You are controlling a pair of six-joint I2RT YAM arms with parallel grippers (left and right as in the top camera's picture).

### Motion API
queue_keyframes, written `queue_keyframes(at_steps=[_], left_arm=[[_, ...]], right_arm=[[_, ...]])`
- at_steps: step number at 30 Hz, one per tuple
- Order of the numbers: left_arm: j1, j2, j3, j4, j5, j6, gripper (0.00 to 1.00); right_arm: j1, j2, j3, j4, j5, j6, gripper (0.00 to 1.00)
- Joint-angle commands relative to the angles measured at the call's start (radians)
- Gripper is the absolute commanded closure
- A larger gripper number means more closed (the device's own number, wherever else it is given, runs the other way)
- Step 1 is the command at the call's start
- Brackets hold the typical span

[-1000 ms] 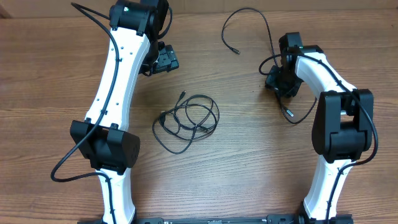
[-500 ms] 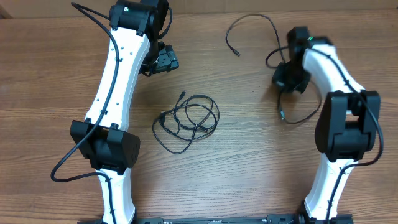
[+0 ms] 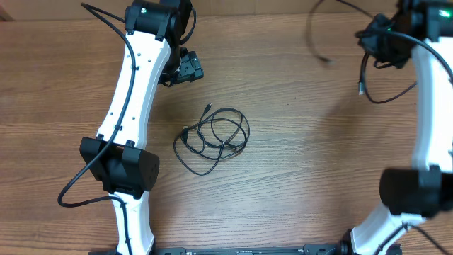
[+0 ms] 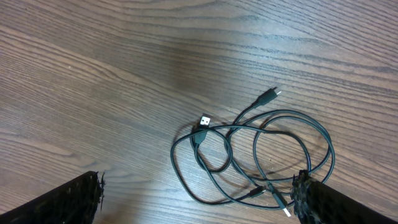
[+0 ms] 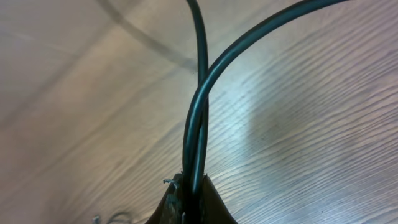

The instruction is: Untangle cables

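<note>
overhead: your left gripper [image 3: 182, 69] hovers over the wooden table [image 3: 297, 177] toward the far edge, at the end of the white left arm [image 3: 134, 92]. you cannot read its jaws from up here. the cable bundle [image 3: 212, 138], thin black cords in overlapping loops, lies flat near the middle of the table, apart from the left gripper. your right gripper [image 3: 386, 44] is at the far right corner with a single cable [image 3: 362, 74] draped from it. one blurred strand arcs off to the left, and another drops down and ends in a small plug [image 3: 362, 91]. this cable is well apart from the bundle.

left wrist: your fingers [image 4: 68, 200] show as dark tips in the two lower corners, spread wide with nothing held between them, so the left gripper is released. the bundle lies on the table just beyond them. a usb plug [image 4: 204, 119] sticks out at the left of the loops and a second plug [image 4: 274, 93] at the top. the right fingertip overlaps the edge of the loops; you cannot tell whether it touches.

right wrist: the right gripper is clenched on the single cable. two strands rise together from the pinched tips and part higher up, one going straight up and the other curving right. the table behind is blurred.
</note>
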Motion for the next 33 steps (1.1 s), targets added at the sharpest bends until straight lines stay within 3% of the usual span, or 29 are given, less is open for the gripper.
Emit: queue_keyframes(at_steps=[1, 9, 18, 33], left_arm=[[-0.005, 0.003, -0.006, 0.001, -0.016, 0.019, 0.00], [-0.006, 0.003, -0.006, 0.001, -0.013, 0.019, 0.01], [-0.006, 0.003, -0.006, 0.002, -0.013, 0.019, 0.00], [-0.006, 0.003, -0.006, 0.009, -0.013, 0.019, 0.01]], right_arm=[[0.002, -0.094, 0.028, 0.000, 0.001, -0.003, 0.96], [0.002, -0.227, 0.028, 0.007, 0.095, 0.030, 0.96], [0.002, -0.216, 0.023, -0.090, 0.112, 0.029, 0.96], [0.002, -0.221, 0.023, -0.259, 0.000, -0.140, 0.96]])
